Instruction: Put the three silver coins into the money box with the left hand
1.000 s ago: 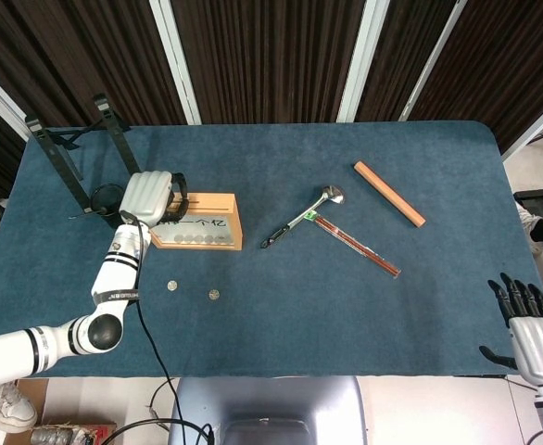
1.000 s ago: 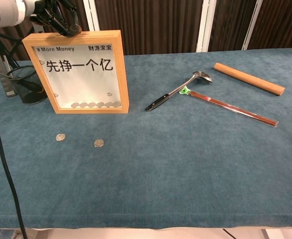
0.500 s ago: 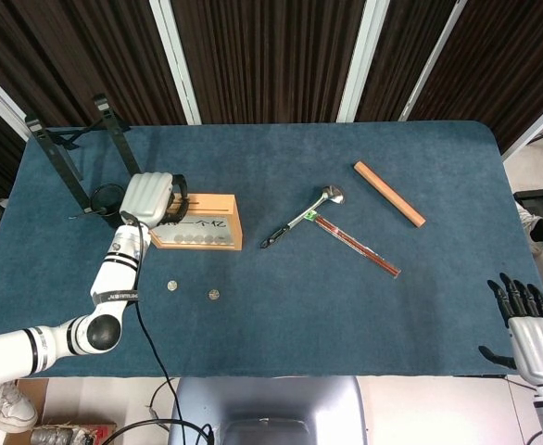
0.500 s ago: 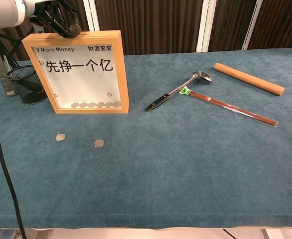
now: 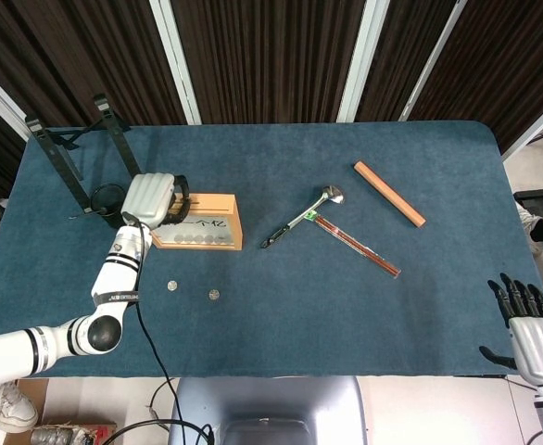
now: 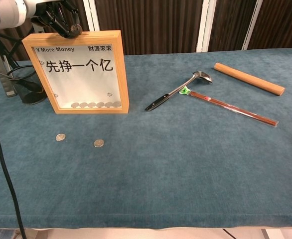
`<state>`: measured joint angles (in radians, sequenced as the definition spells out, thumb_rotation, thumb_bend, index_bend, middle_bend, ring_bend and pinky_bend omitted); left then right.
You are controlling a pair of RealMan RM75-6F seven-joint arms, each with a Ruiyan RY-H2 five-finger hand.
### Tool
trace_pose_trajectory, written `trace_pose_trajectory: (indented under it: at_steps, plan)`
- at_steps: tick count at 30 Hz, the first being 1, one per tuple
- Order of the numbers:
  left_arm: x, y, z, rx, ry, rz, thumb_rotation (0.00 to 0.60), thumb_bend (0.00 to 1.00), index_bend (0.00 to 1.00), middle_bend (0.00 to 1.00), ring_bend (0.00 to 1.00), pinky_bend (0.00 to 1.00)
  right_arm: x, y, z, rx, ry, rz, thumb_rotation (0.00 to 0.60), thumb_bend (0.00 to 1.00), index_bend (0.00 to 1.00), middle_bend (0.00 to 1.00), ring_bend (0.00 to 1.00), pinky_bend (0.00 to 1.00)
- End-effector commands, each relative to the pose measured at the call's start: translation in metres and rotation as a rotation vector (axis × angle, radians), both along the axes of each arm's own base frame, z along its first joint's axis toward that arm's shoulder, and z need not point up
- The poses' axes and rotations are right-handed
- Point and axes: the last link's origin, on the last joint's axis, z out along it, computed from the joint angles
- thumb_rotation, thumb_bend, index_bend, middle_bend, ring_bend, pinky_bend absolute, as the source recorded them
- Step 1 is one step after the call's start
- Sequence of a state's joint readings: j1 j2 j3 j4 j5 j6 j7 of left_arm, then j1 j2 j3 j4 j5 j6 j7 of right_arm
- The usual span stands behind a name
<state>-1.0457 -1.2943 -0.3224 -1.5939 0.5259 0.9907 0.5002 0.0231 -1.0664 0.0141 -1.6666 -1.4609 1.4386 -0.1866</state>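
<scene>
The wooden money box [image 6: 81, 74] stands upright at the table's left, with a row of coins behind its glass. My left hand [image 5: 151, 199] hovers over the box's top left edge. Its dark fingertips [image 6: 61, 22] pinch a small round silver coin [image 6: 75, 29] just above the wooden frame. Two more silver coins lie on the blue cloth in front of the box, one [image 6: 61, 137] to the left and one [image 6: 98, 143] to the right. My right hand [image 5: 531, 334] hangs off the table's near right corner, fingers apart and holding nothing.
A metal ladle [image 6: 178, 90] and packaged chopsticks [image 6: 230, 107] lie mid-table, with a wooden rod [image 6: 248, 78] beyond them. A black mesh cup [image 6: 26, 84] and a black stand [image 5: 68, 148] sit left of the box. A cable [image 6: 1, 164] runs along the left edge.
The left hand has shifted very slightly above the box's top edge with the coin. The two coins on the cloth and the right hand have not moved.
</scene>
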Motion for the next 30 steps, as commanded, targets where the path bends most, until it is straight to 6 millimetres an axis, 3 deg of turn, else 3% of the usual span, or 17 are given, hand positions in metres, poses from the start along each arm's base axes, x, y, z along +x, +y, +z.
trace_pose_trajectory:
  at_steps: [1,19,25,30]
  plan:
    - [0.0,0.0,0.0,0.001,0.001,-0.001,0.6,0.45,0.56,1.0,1.0,1.0,0.0,0.0,0.0,0.001,0.001,0.0,0.6,0.15,0.0,0.0,0.0,0.0]
    - [0.004,-0.006,0.009,0.047,-0.029,-0.052,0.6,0.44,0.48,1.0,1.0,1.0,0.0,0.0,-0.001,0.002,0.002,0.0,0.6,0.15,0.0,0.0,0.0,0.0]
    - [0.001,-0.045,0.027,0.117,-0.105,-0.194,0.6,0.43,0.41,1.0,1.0,1.0,0.001,0.0,-0.003,0.011,0.005,0.003,0.6,0.15,0.0,0.0,0.0,0.0]
    - [-0.029,-0.095,0.033,0.109,-0.18,-0.258,0.6,0.42,0.4,1.0,1.0,1.0,0.003,0.002,-0.006,0.019,0.009,0.011,0.6,0.15,0.0,0.0,0.0,0.0]
